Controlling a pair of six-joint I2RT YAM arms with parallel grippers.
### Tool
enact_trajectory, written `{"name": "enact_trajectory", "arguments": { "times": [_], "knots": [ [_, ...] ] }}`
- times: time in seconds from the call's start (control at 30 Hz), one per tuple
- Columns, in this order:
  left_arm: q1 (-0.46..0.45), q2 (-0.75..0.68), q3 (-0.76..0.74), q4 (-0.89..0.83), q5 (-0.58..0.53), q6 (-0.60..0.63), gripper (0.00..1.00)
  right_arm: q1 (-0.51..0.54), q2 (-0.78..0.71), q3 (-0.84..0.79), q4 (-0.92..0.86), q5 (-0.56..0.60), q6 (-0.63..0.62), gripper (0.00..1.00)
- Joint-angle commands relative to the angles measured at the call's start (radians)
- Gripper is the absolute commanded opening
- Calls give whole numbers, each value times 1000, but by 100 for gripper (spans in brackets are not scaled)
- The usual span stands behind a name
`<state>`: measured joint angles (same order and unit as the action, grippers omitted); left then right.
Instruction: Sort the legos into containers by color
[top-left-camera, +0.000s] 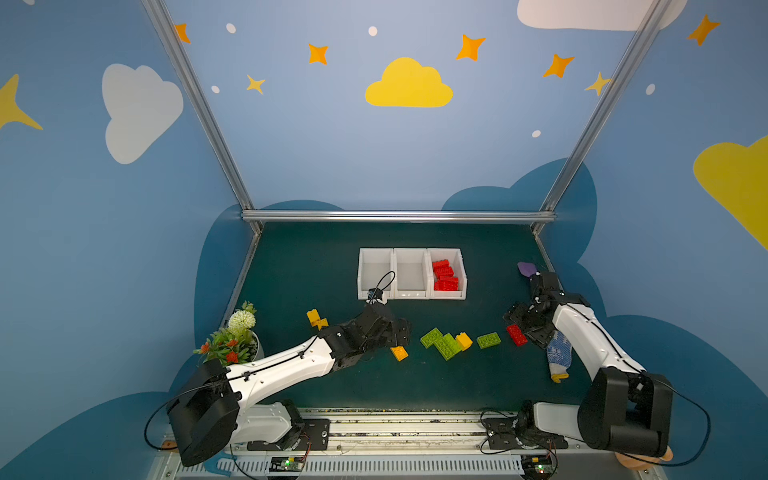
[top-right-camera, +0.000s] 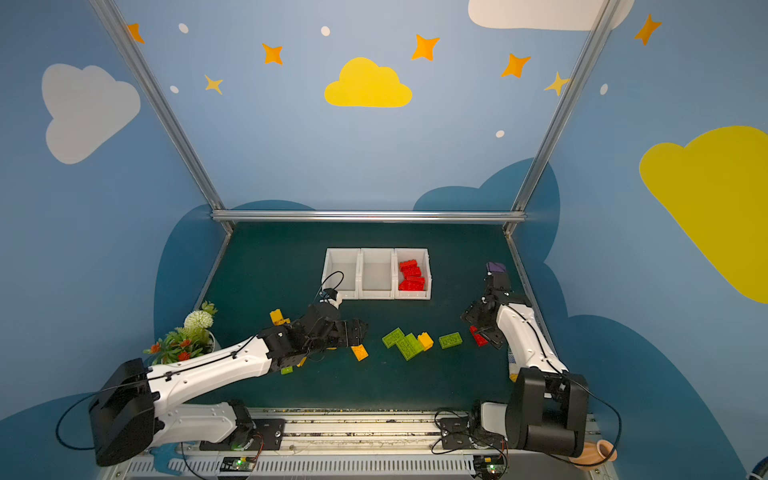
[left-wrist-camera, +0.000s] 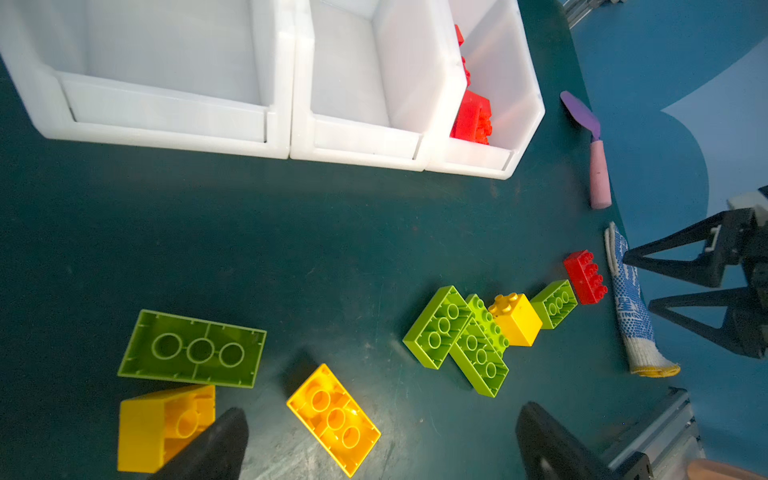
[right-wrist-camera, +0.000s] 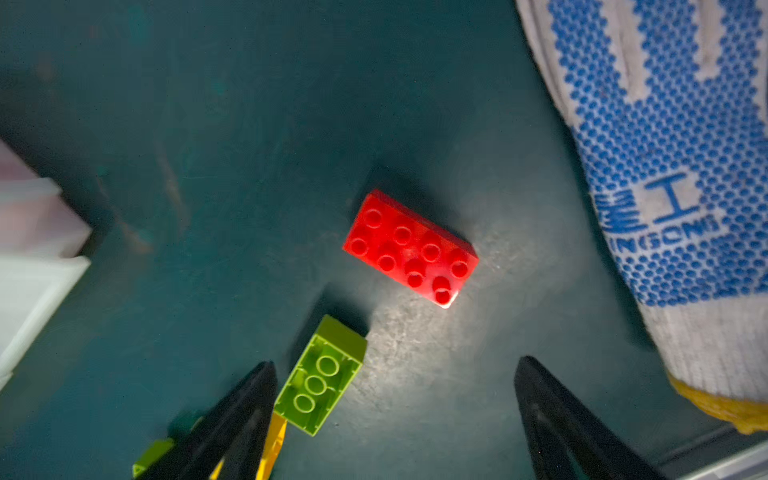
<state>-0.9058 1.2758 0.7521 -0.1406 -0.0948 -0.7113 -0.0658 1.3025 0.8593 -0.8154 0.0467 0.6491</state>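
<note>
**Right fingers spread over a loose red brick, left fingers spread over a yellow one**

Right gripper (right-wrist-camera: 395, 363): fingers wide apart with nothing between them, over the green mat (right-wrist-camera: 208, 124). The loose red brick (right-wrist-camera: 411, 249) lies studs up on the mat just ahead of the fingertips, untouched. The work glove (right-wrist-camera: 665, 166) lies near it on one side. The lone green brick (right-wrist-camera: 320, 378) (hollow side up) sits close to one finger.

Left gripper (left-wrist-camera: 380, 415): fingers wide, holding nothing. The flat yellow brick (left-wrist-camera: 332, 419) lies hollow side up on the mat between them. The large green brick (left-wrist-camera: 193, 349) and the tipped yellow brick (left-wrist-camera: 162, 428) lie just beside each other near one finger.

In both top views, three white bins stand in a row at mid-table, and the right-hand bin (top-left-camera: 462, 266) holds the sorted red bricks (top-left-camera: 445, 276). Between the arms, the green cluster (top-left-camera: 441, 345) touches a small yellow brick (top-left-camera: 464, 340). The potted plant (top-left-camera: 232, 338) stands at the mat's left edge
</note>
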Motion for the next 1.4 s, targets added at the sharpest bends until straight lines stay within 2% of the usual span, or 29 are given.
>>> {"name": "enact_trajectory", "arguments": {
  "times": [0.0,0.33,0.83,1.1,1.37],
  "knots": [
    [-14,13,-23,31,-7,-12,100,-25,-5,-30,-4,-24,43,88],
    [-28,23,-33,25,-20,-7,100,-33,103,-7,64,-38,92,88],
    [-28,10,-54,-10,-49,-13,100,-27,277,76,103,8,111,87],
    [-29,-1,-57,-34,-68,-11,100,-20,327,72,132,1,135,87],
    [-29,-4,-65,-59,-73,-22,100,-16,366,87,157,1,122,77]
  ]
}}
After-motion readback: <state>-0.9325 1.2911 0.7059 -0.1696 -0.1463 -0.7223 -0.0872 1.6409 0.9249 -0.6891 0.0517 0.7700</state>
